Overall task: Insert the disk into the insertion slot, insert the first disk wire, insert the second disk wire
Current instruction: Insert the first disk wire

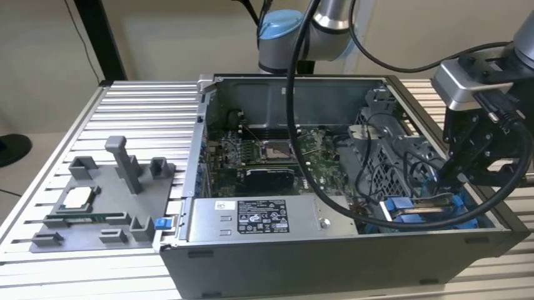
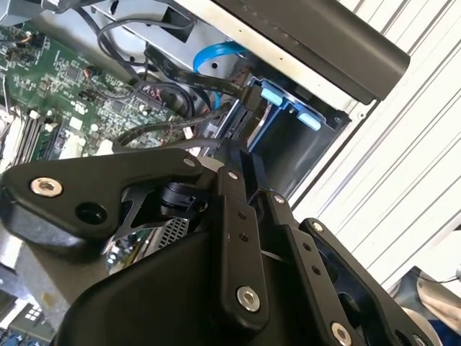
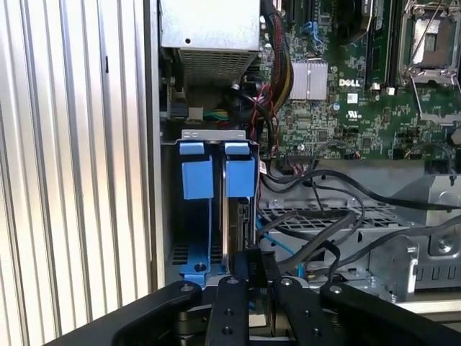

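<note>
**A:** Where was the end effector (image 3: 253,258) at that moment?

**B:** It was low inside the open computer case (image 1: 334,262), at the corner where the insertion slot (image 3: 171,216) sat. In the exterior view it hung over the blue part of that corner.

**A:** And the disk?

**B:** The disk (image 3: 241,220) stood on its thin edge inside the insertion slot, directly ahead of the end effector and very close to it. At the far end of the disk, away from the end effector, there was a blue tab (image 3: 240,176). A second blue tab (image 3: 197,176) was just beside it.

**A:** Was the end effector open, closed, or gripping the disk?

**B:** It was closed, but I could not tell whether it was gripping the disk. Its own black links covered the place where it met the disk, in both wrist views.

**A:** What else was near it?

**B:** On one side of the end effector, black cables (image 3: 338,176) and a thin blue cable (image 3: 277,245) lay over a perforated grey cage (image 3: 292,210). Beyond the slot, farther ahead, were the grey power supply box (image 3: 209,25) and the green motherboard (image 3: 346,94). On the other side was the ribbed tabletop (image 3: 72,180).
</note>
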`<state>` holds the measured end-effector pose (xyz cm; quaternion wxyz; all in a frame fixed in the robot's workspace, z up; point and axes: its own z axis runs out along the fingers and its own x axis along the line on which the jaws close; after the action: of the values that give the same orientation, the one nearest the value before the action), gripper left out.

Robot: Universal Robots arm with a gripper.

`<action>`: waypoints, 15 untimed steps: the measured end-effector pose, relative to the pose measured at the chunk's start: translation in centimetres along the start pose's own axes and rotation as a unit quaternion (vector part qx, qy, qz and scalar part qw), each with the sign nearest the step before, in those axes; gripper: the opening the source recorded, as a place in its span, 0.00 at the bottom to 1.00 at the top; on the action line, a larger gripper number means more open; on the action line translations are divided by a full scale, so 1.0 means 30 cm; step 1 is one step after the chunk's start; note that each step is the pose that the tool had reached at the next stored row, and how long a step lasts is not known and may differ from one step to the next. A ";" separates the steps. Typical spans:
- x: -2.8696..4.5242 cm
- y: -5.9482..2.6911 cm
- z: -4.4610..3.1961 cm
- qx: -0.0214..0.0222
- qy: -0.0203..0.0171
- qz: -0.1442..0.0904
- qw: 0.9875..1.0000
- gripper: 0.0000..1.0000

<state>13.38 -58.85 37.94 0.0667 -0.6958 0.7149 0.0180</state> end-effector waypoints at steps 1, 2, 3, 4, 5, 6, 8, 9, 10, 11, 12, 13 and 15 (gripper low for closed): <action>0.001 0.000 0.000 0.000 0.000 0.000 1.000 0.00; 0.001 -0.001 0.000 0.000 0.000 0.000 1.000 0.00; 0.001 -0.001 0.001 0.000 0.000 0.000 1.000 0.00; 0.002 -0.002 0.001 0.000 0.001 0.000 1.000 0.00; 0.005 -0.012 0.006 -0.002 0.003 0.001 1.000 0.00; 0.007 -0.018 0.009 -0.003 0.006 0.002 1.000 0.00; 0.007 -0.018 0.009 -0.003 0.006 0.002 1.000 0.00; 0.007 -0.018 0.009 -0.003 0.006 0.002 1.000 0.00; 0.007 -0.017 0.009 -0.003 0.006 0.002 1.000 0.00; 0.007 -0.017 0.009 -0.003 0.006 0.002 1.000 0.00; 0.007 -0.018 0.009 -0.003 0.006 0.002 1.000 0.00; 0.007 -0.018 0.009 -0.003 0.006 0.002 1.000 0.00; 0.007 -0.018 0.009 -0.003 0.006 0.002 1.000 0.00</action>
<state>13.93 -59.03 37.67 0.0607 -0.6947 0.7166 0.0158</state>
